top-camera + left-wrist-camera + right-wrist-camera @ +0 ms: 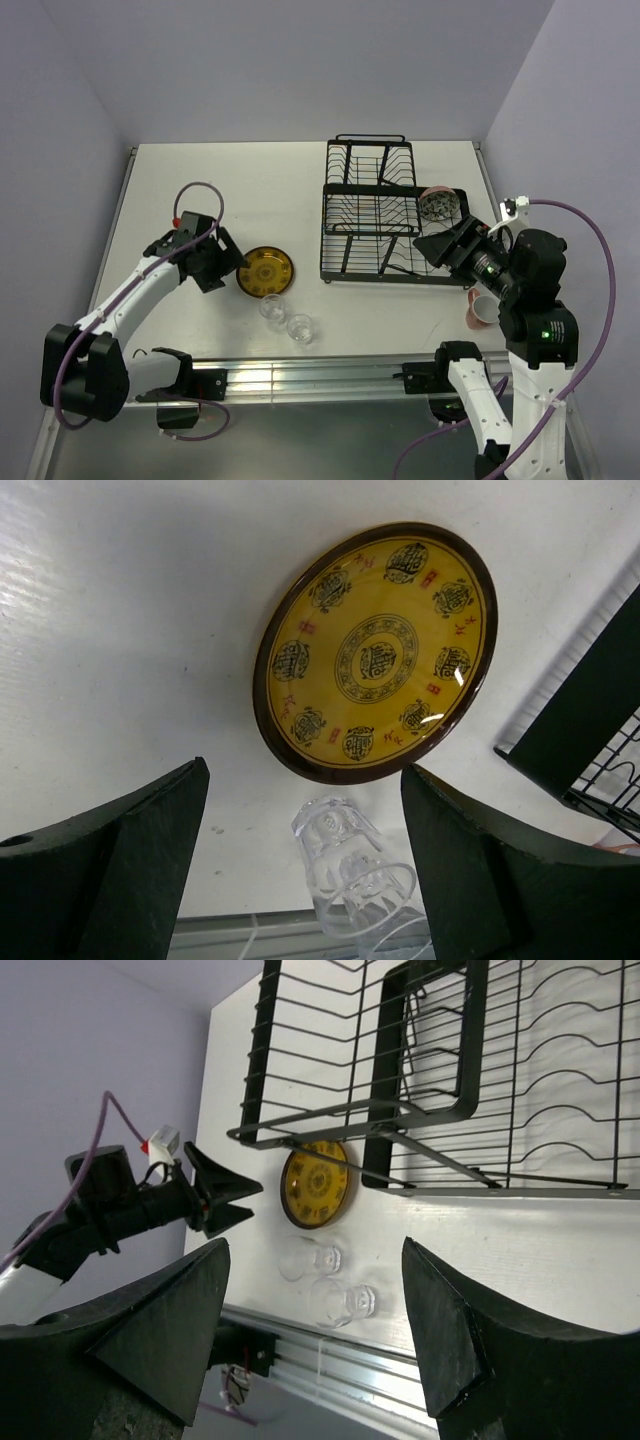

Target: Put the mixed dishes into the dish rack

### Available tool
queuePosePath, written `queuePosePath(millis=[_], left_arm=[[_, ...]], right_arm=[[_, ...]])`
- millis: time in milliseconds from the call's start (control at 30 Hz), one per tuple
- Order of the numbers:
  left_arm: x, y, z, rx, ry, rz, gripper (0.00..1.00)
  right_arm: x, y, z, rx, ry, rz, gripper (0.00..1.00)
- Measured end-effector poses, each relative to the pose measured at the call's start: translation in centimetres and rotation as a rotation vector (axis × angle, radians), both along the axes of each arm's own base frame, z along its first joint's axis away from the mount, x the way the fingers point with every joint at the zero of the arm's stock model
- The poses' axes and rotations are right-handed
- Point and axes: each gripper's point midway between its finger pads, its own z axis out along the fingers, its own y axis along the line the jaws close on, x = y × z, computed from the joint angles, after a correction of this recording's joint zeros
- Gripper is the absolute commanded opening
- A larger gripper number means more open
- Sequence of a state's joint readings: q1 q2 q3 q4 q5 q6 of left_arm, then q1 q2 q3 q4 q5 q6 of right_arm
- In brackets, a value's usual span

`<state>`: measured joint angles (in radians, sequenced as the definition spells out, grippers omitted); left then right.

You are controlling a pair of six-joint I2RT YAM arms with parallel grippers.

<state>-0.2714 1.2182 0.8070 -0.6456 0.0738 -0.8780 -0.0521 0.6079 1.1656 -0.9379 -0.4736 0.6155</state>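
Observation:
The yellow-orange plate [265,271] lies flat on the table left of the black wire dish rack [385,215]. Two clear glass tumblers [272,307] [300,328] stand just in front of the plate. The patterned bowl [438,203] sits at the rack's right end. My left gripper [230,260] is open and empty, just left of the plate. Its wrist view shows the plate [375,650] ahead and a tumbler [350,865] between the fingers' line of sight. My right gripper [432,248] is open and empty above the rack's front right corner. Its view shows the rack [440,1070], the plate [315,1183] and the tumblers [310,1258].
A pink cup [478,308] lies on the table beside the right arm, right of the rack. An aluminium rail [300,375] runs along the near table edge. The rack's corner [600,730] is to the right of the plate in the left wrist view.

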Motion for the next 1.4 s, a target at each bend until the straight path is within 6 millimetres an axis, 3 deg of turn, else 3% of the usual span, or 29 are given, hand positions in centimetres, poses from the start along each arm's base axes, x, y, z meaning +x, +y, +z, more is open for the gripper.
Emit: queuePosePath(millis=[100,333,533,667,833,1133,1233,1267,1300,1400], left_arm=[[-0.5,-0.1,-1.2,-0.031,-0.009,0.024,0.78],[-0.6,-0.9,-4.8,-0.062,0.058,0.037,0.78],[0.5,-1.2,-5.3,-0.077,0.042,0.051,0.75],[0.6,-1.4,-6.1,-0.096,0.029,0.068,0.66],[1.1,-2.3,-6.3,-0.175,-0.005,0.092,0.61],[1.2,-2.6,-6.9,-0.231,-0.043,0.123,0.38],[1.1,-2.3,-7.1,-0.231,-0.041,0.134,0.21],[1.0,-2.2,-7.2,-0.229,-0.039,0.138,0.08],[0.8,-2.1,-7.3,-0.226,-0.036,0.141,0.02],[0.8,-1.9,-6.9,-0.232,-0.054,0.141,0.0]], right_arm=[[-0.9,0.4,0.1,0.002,-0.009,0.03,0.77],[-2.4,1.2,1.1,-0.015,-0.06,0.089,0.77],[-2.9,1.7,1.5,-0.025,-0.076,0.13,0.77],[-2.9,1.7,1.3,-0.038,-0.078,0.132,0.77],[-2.9,1.7,1.3,-0.048,-0.083,0.139,0.77],[-2.8,1.4,1.3,-0.073,-0.091,0.13,0.78],[-2.9,1.3,1.5,-0.079,-0.098,0.128,0.78],[-3.0,1.3,1.6,-0.08,-0.101,0.128,0.78],[-3.0,1.3,1.7,-0.081,-0.105,0.129,0.79],[-3.0,1.3,1.9,-0.084,-0.111,0.127,0.79]])
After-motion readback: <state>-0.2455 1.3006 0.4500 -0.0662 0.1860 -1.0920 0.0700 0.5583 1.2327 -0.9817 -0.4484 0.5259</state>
